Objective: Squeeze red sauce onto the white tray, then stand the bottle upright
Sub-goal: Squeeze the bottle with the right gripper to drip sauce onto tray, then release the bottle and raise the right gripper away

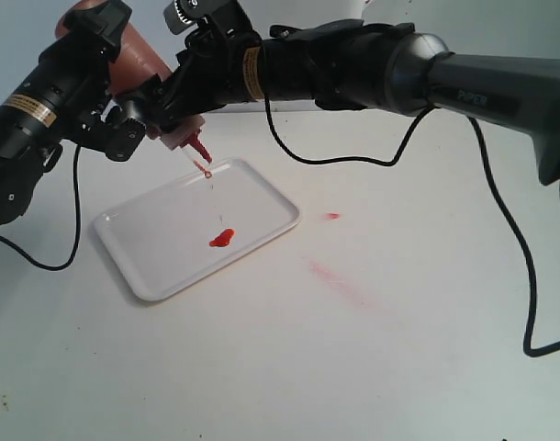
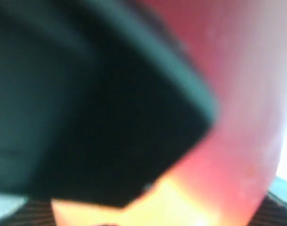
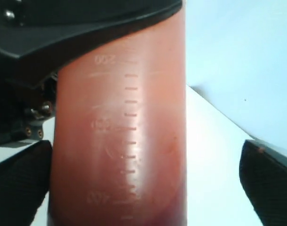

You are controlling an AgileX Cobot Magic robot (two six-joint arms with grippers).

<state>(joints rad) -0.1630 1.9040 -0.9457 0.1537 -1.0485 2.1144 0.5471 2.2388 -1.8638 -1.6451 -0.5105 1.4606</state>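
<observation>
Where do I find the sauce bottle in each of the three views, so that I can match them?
Exterior view: the bottle, upper left, tilted, nozzle toward the white tray.
Left wrist view: a blurred red surface behind a dark shape.
Right wrist view: it fills the middle, graduation marks showing.
Shared landmark: the white table, in exterior and right wrist views only.

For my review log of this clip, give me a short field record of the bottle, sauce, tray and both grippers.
bottle: tilted, nozzle pointing down over the white tray
left gripper: shut on the bottle
right gripper: open, one finger on each side of the bottle's body
red sauce: small blob on the tray
stray sauce: spot and faint smear on the table, right of the tray
bottle upright: not yet
</observation>
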